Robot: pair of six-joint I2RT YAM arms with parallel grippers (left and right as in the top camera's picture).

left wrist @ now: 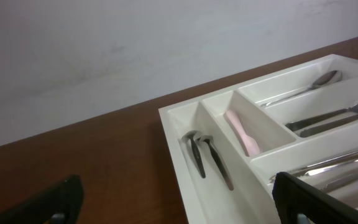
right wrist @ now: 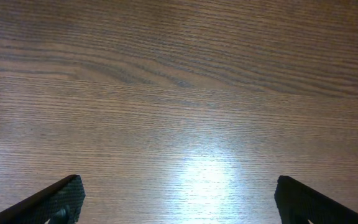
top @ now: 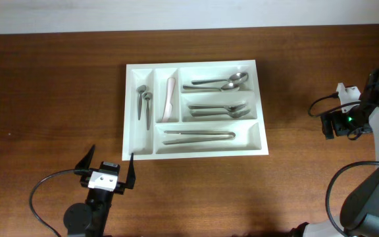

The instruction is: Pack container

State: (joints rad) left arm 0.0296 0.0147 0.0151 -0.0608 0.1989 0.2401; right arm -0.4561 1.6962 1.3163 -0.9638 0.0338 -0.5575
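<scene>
**Both hands released, container packed mid-bench**

The left hand (top: pixel 109 162) sits at the near edge of the bench (top: pixel 58 79), its two fingers spread wide with nothing between them. One fingertip stands just beside the near left corner of the container (top: pixel 127 118); whether it touches the rim cannot be told. A black cable (top: pixel 43 189) loops on the wood to the left of this arm.

The right hand (right wrist: pixel 179 202) is at the far right of the bench, well apart from the container. Its fingers are likewise spread and empty, with only bare wood grain and a bright glare patch below them in the wrist view.

The container lies flat in the middle of the bench, slightly left of centre, closer to the left hand than to the right.

- Leftmost narrow compartment: two small spoons (top: pixel 143 102) side by side, seen in the left wrist view with their bowls toward the far end.
- Second narrow compartment: a pale pink piece (top: pixel 170 99) lying lengthwise.
- Far crosswise compartment: spoons (top: pixel 219 82), bowls to the right.
- Middle crosswise compartment: forks (top: pixel 219 109).
- Near crosswise compartment: long steel pieces (top: pixel 199 135); what kind cannot be made out.

Beyond the far edge of the bench rises a plain pale wall (left wrist: pixel 104 43).
</scene>
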